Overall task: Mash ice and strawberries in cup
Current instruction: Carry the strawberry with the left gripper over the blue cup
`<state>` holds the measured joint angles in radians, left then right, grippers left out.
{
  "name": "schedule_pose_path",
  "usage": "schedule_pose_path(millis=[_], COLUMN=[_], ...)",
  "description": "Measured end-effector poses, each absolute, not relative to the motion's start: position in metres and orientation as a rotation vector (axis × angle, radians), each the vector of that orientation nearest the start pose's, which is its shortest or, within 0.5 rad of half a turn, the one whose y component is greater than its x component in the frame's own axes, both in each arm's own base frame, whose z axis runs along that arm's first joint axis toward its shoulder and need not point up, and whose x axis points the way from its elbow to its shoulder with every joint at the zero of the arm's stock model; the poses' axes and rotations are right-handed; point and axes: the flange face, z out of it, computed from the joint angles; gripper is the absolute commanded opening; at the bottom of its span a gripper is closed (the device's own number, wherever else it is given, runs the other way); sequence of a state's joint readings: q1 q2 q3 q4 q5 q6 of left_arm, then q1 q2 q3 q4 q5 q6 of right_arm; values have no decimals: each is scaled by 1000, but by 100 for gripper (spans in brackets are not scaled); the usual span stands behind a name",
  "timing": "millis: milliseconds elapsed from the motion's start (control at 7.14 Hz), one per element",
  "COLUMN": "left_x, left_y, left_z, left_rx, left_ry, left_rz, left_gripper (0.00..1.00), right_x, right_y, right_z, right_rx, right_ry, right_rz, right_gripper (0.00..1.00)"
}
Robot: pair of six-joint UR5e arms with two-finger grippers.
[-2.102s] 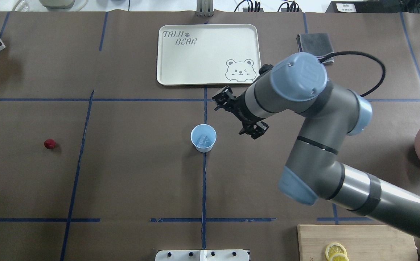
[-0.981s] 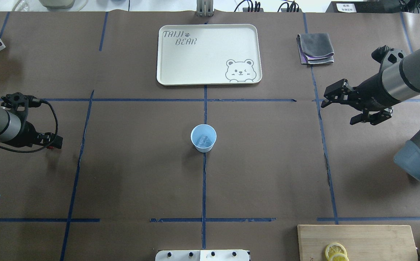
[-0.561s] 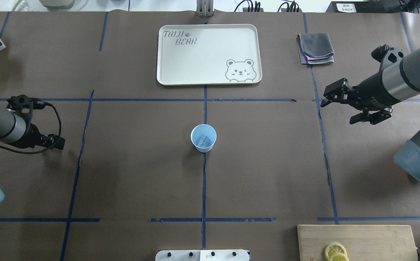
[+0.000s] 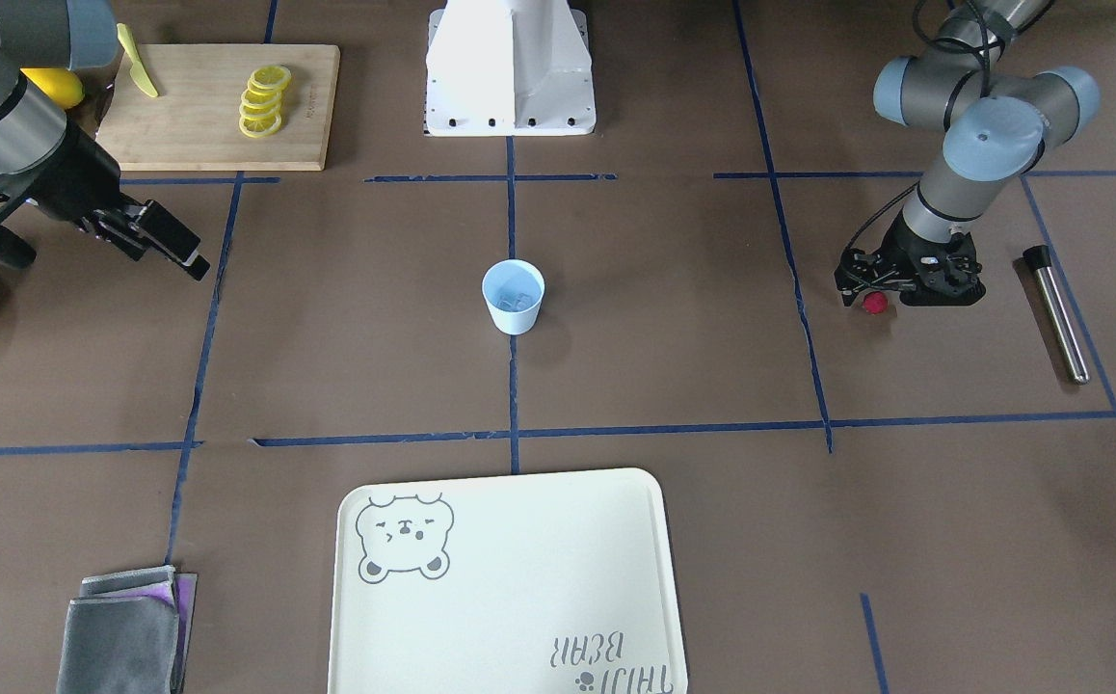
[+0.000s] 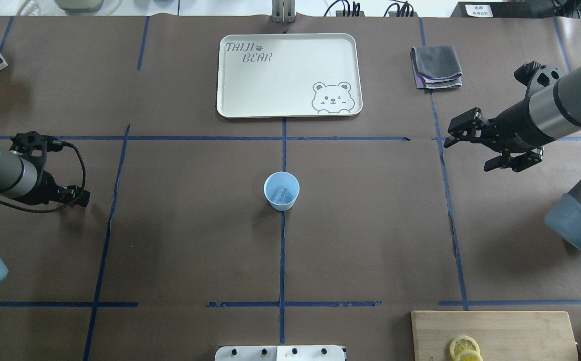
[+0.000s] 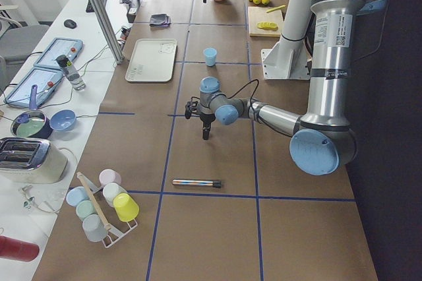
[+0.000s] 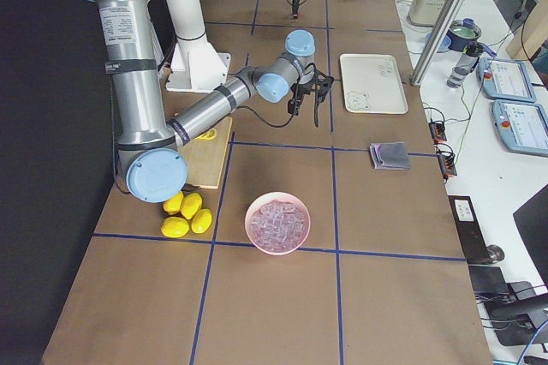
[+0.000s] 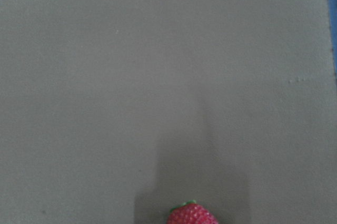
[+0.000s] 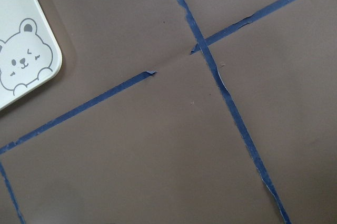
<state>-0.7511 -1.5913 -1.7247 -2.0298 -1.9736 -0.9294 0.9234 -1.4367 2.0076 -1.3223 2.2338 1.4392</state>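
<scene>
Left gripper looks to be starting to close on the strawberry, likely for carrying to the cup of ice

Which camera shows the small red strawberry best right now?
The front-facing view: the small red strawberry shows almost whole and unblocked. The left wrist view is closer but cuts off all except its top. Overhead, the left tool covers it. In both side views I cannot make it out.
</scene>
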Motion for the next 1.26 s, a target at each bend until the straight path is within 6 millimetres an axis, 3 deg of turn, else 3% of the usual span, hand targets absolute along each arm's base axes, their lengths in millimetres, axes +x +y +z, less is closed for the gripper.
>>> schedule_pose_path(millis=[280, 561, 701, 841, 981, 1121, 1261], left_x=[323, 327, 335, 353, 388, 431, 469], left_y=[-430, -434, -442, -454, -459, -448, -430], left_z=[534, 518, 493, 450, 386, 323, 273], left_rx=[104, 123, 145, 163, 158, 122, 91], left_ry=[728, 750, 786, 848, 944, 1040, 1111], left_rz=[23, 24, 15, -22, -75, -119, -152], left_gripper=[0, 0, 0, 0, 0, 0, 0], right_x=[-251, -250, -249, -248, -245, -243, -241], right_y=[-451, -450, -450, -450, -450, -451, -451], right_z=[351, 349, 348, 347, 347, 348, 349], right_rx=[-144, -143, -141, -140, -138, -138, -137], right_ry=[-1005, -1008, -1010, -1012, -1013, -1012, -1011], right_rz=[451, 450, 450, 451, 454, 458, 462], right_gripper=[99, 99, 99, 99, 99, 99, 99])
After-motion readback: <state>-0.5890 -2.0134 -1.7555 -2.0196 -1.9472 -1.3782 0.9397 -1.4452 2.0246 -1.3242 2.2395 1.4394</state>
